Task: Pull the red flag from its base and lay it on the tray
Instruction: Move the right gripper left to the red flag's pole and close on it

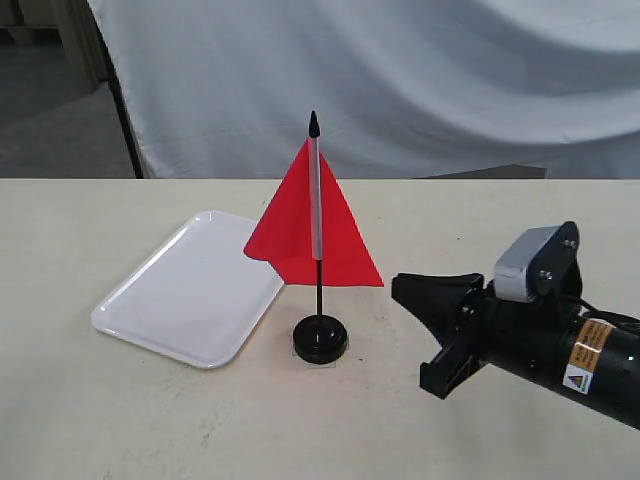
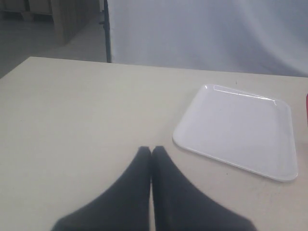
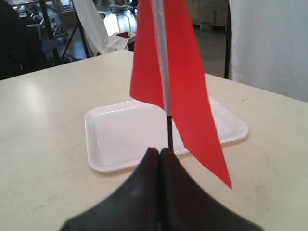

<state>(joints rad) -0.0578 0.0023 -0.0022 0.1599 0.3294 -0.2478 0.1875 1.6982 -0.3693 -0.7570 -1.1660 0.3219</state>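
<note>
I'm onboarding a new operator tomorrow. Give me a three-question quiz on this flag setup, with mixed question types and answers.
1. True or false: the red flag lies flat on the tray.
2. Where does the base sit? A) on the tray B) on the table beside the tray C) on top of the flag
3. Fill in: the left gripper has its jaws ____.
Key: 1 false, it stands upright in its base; 2 B; 3 shut.
</note>
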